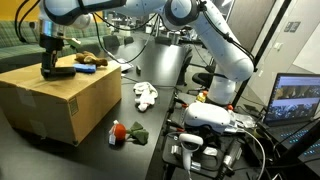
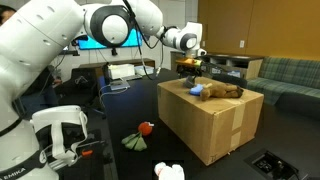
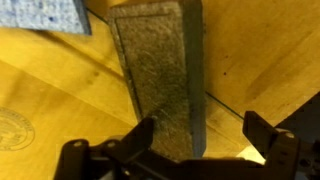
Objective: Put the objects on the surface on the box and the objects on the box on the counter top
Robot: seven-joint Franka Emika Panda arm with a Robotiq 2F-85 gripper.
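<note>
Cardboard box (image 1: 55, 100), grey block (image 3: 160, 80) on top, claw (image 3: 195, 135) spread wide above it

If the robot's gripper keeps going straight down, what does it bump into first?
Most likely the dark grey block on the cardboard box. The gripper hangs open right over it, though the gap is hard to judge.

Arm reaches down, tool (image 3: 195, 135) spread wide.

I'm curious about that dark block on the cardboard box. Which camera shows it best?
The wrist view: the dark block fills the frame, rough surface clear, between the open gripper fingers. In both exterior views it is a small dark shape under the gripper.
</note>
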